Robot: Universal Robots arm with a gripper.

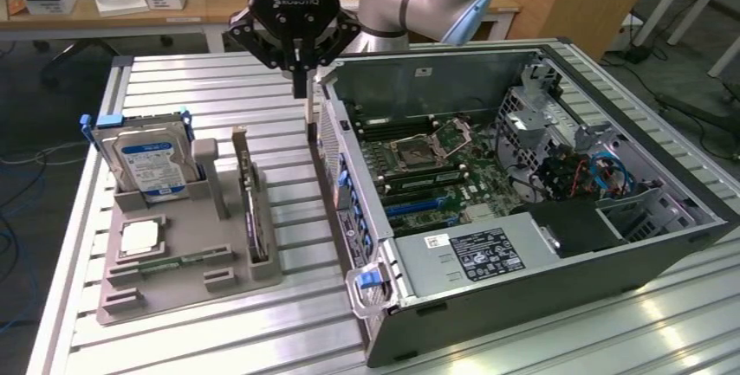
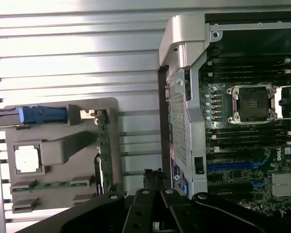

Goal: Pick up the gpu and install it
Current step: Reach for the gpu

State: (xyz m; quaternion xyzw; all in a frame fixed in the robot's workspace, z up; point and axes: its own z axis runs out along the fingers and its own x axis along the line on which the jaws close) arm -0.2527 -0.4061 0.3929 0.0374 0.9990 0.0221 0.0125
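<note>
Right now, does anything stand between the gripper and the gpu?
Nothing visible does. The gripper hangs above the table beside the computer case; the gpu stands on edge in the grey holder, its top edge uncovered.

gpu (image 1: 246,189) slotted in holder (image 1: 173,293) — case (image 1: 555,293) just beside

Overhead light glares off the slatted table (image 2: 77,53); the computer case (image 1: 578,280) looks shadowed inside, perhaps underexposed.
</note>
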